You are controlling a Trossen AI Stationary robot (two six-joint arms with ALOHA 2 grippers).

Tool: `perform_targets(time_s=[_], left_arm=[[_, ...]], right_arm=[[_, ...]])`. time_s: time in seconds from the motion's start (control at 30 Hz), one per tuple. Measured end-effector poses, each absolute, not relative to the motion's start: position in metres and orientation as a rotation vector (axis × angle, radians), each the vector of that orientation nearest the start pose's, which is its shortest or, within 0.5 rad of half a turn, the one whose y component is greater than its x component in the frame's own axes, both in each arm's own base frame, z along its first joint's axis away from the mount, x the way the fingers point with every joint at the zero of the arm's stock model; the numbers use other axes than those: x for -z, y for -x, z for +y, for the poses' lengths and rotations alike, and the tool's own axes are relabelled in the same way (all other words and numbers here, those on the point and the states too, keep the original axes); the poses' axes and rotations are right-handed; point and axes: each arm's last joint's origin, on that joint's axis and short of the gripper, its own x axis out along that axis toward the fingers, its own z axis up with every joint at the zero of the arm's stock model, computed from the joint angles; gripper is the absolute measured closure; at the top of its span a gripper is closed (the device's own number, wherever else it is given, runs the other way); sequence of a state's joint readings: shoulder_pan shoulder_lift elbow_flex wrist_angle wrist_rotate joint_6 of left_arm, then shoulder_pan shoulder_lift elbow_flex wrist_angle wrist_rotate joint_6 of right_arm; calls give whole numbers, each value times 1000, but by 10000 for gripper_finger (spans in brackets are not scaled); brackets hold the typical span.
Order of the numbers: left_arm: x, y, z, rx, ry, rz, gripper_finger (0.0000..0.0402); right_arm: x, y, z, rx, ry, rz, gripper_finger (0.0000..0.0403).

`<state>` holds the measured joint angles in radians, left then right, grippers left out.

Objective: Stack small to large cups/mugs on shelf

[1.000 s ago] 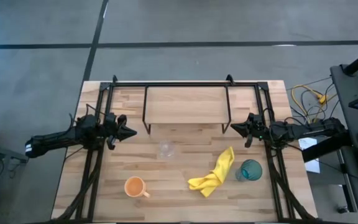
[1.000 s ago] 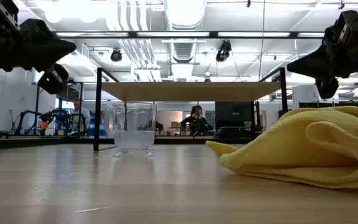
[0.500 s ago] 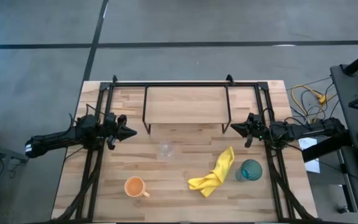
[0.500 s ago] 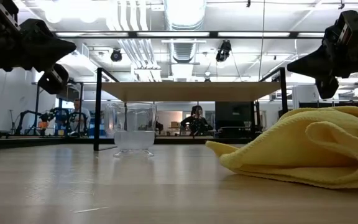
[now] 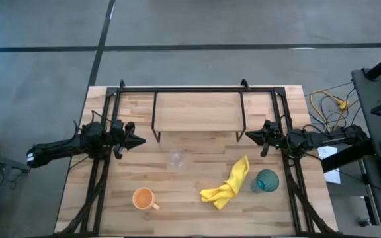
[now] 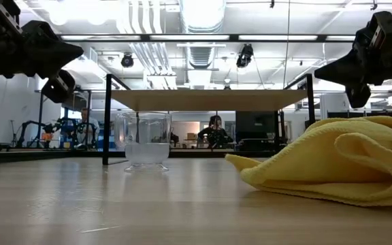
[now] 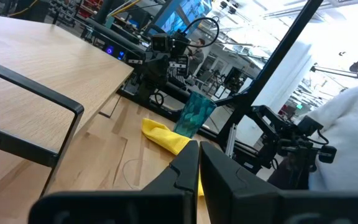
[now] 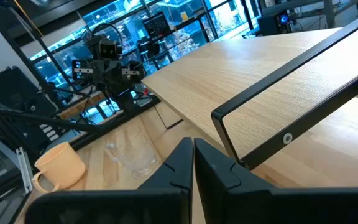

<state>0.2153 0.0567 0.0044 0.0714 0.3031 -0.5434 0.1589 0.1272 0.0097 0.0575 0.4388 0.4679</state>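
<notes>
Three cups (image 5: 176,158) between grippers (image 5: 140,140), apart

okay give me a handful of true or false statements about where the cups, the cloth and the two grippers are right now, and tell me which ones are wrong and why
1. The shelf has nothing on its board. True.
2. The orange mug sits on the shelf. False: it stands on the table, near the front edge on the left arm's side.
3. The yellow cloth lies between the clear glass cup and the teal tumbler. True.
4. The right gripper holds the teal tumbler. False: its fingers are shut on nothing, beside the shelf's right end.
5. The left gripper is shut and empty, by the shelf's left end. True.
6. The clear glass cup is nested inside the orange mug. False: they stand apart on the table.
</notes>
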Motion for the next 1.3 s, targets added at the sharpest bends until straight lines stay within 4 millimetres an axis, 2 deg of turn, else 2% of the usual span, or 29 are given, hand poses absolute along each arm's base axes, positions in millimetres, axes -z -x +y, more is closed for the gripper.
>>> perform_targets(time_s=[0.8,1.07,1.3], left_arm=[[-167,-99,13,90,538,6,402],[-167,-99,13,91,538,6,402],[-167,-99,13,90,538,6,402]], right_arm=[[-163,-103,4,277,-484,-17,394],[-165,-104,10,86,-517,10,394],[-168,-104,15,-107,-438,17,394]])
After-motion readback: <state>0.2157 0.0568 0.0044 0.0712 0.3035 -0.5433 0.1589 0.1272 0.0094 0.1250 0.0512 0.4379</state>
